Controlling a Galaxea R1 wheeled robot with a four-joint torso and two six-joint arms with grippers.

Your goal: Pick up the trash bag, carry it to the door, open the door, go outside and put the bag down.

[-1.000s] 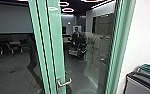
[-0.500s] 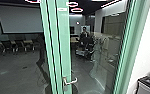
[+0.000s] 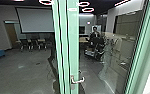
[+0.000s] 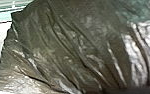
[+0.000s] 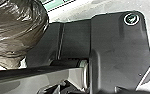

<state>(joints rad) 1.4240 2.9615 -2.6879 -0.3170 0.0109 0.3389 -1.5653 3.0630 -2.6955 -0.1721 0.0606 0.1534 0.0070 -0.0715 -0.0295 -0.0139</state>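
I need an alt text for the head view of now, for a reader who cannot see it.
A green-framed door with a metal handle crosses the middle of the view. Beyond it lies a grey-floored room: a large pale screen and chairs at left, a small, distant person right of the handle.

"How is the wide plate (image 5: 116, 45) coloured?"
"Dark grey — its corner is rounded, and a round fitting (image 5: 131, 19) is ringed in white."
"And the jointed bar (image 5: 36, 79)?"
"It is finished in lighter grey, with a pale collar (image 5: 85, 75) fitted."
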